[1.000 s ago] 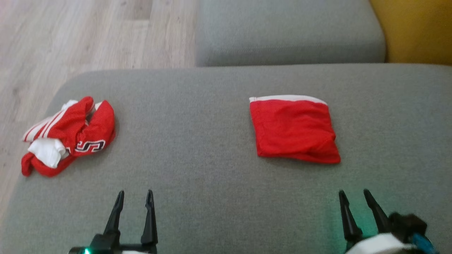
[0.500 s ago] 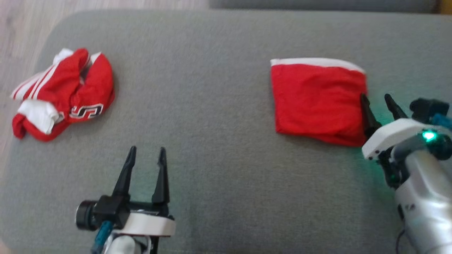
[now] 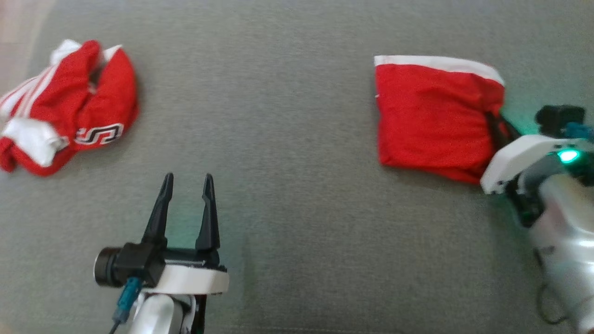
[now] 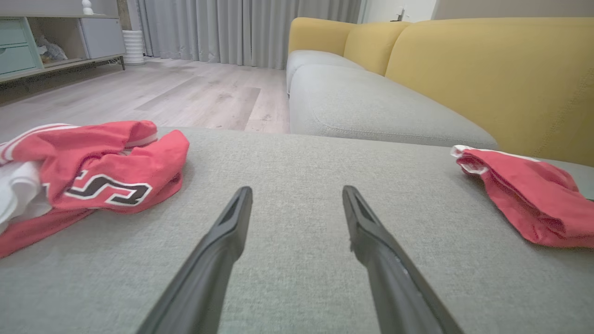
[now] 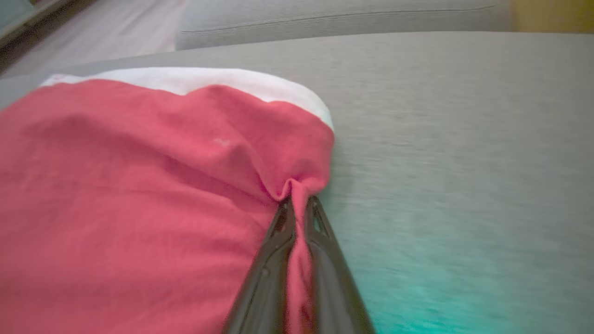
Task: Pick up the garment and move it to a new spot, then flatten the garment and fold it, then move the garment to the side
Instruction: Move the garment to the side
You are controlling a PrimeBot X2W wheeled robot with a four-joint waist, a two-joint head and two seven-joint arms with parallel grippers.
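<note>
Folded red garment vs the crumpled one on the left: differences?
The folded garment lies flat and roughly square; the crumpled garment is bunched in a heap.
The folded garment is plain red with a white band; the crumpled garment shows stripes and lettering.
The right gripper is shut on the folded garment's edge; nothing touches the crumpled garment.
Both are red and white, on the grey cushion.

1. Head view: soft, even room light; the whole frame is slightly smeared and the cushion (image 3: 297,139) weave is indistinct.
2. A green lamp (image 3: 567,155) on the right arm tints the cushion beside it teal; a fainter green sheen lies by the left fingers (image 3: 160,208).
3. Left wrist view: bright and sharp, lines bending toward the edges; a soft shadow lies under the jersey (image 4: 93,171).
4. Right wrist view: cushion streaked with blur, red cloth (image 5: 139,185) soft, teal glow at lower right.
</note>
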